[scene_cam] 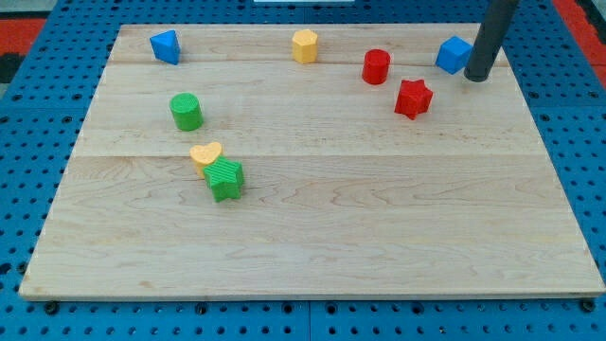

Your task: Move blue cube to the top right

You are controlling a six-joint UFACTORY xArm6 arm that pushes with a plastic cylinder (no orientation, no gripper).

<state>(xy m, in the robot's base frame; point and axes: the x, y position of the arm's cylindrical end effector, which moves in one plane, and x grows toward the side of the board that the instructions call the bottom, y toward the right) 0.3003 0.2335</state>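
- Currently, my tip (478, 78) rests at the board's (312, 237) two o'clock corner; a bare rod, it grasps nothing.
- Blue cube (454, 55): touching my tip's nine o'clock side.
- Red star block (413, 98): near, at seven o'clock.

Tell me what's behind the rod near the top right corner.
The rod's lower end, my tip, stands just to the view's right of the blue cube. The rod covers the cube's right edge and a strip of board behind it, so whether they touch cannot be told.

Two blue blocks (165, 46) (454, 55), two red (376, 66) (413, 98), two green (187, 112) (225, 178), two yellow (304, 45) (204, 154).
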